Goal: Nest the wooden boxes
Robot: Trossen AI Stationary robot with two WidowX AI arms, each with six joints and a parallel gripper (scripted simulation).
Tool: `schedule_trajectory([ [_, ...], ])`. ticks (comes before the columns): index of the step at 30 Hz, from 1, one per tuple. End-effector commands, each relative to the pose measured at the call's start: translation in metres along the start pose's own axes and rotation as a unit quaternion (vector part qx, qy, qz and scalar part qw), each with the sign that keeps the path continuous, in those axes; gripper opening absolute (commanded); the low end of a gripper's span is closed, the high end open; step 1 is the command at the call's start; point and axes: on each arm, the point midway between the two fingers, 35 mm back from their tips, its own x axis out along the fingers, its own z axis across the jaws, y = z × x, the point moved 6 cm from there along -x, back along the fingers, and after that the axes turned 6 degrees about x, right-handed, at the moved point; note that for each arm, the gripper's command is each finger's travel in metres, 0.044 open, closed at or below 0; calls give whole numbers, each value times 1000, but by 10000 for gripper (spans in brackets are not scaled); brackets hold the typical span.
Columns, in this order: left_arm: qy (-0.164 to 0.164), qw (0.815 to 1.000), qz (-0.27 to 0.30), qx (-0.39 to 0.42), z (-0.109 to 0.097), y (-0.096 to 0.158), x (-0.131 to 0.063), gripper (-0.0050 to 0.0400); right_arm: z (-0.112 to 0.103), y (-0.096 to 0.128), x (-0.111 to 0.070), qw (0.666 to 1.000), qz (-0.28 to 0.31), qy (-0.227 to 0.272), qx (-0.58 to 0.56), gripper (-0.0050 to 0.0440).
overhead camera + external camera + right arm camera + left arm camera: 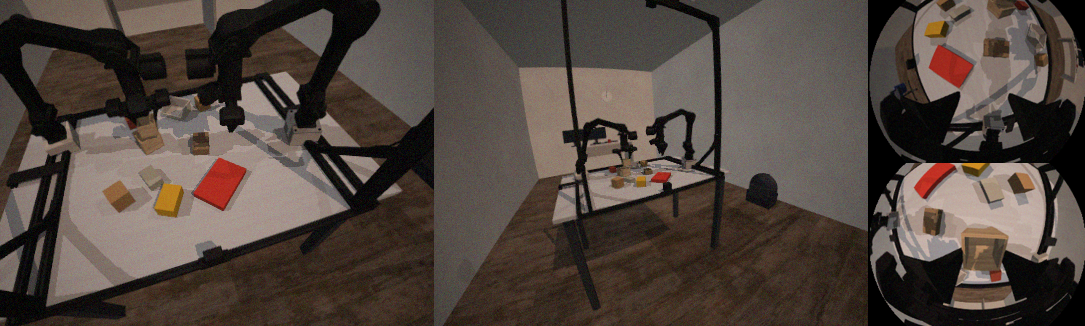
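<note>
Apparently, from the top, clasps a wooden box between the left fingers, just above a broader wooden box, probably to line up for nesting. Shows a smaller wooden box on the table, between the two pairs of fingers, likely left for a later turn.

In the exterior view, carries the held box over the broader one, high enough, by the look, to spare its rim. Hangs the right fingers well above the table, presumably to stay out of the way.

At the left wrist, looks straight into the held box's mouth, with walls spanning the fingers' wide gap: a sensible grip for lowering open side up. Hides any clear sight of the broader box's inside; cannot tell how well centred.

At the right wrist, stands wide, with nothing between the fingers. Places the red slab beyond them, off to one side, seemingly no part of the nest. Calls next for squaring walls before lowering, lest a corner catch.
</note>
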Motion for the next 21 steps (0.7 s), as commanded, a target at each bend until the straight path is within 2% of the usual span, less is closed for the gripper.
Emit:
schedule_trajectory([
  [1, -1, 997, -1, 75, -5, 3, -4, 0, 0, 0, 0, 1000, -1, 2, 1, 400],
  [4, -1, 992, -1, 124, -6, 5, -4, 0, 0, 0, 0, 1000, -1, 2, 1, 400],
  [6, -1, 992, -1, 124, -6, 5, -4, 0, 0, 0, 0, 1000, -1, 2, 1, 400],
  [11, -2, 979, -1, 205, -9, 8, -6, 0, 0, 0, 0, 1000, -1, 2, 1, 400],
  [21, -2, 932, 0, 363, -15, 14, -8, 0, 0, 0, 0, 1000, -1, 2, 1, 400],
])
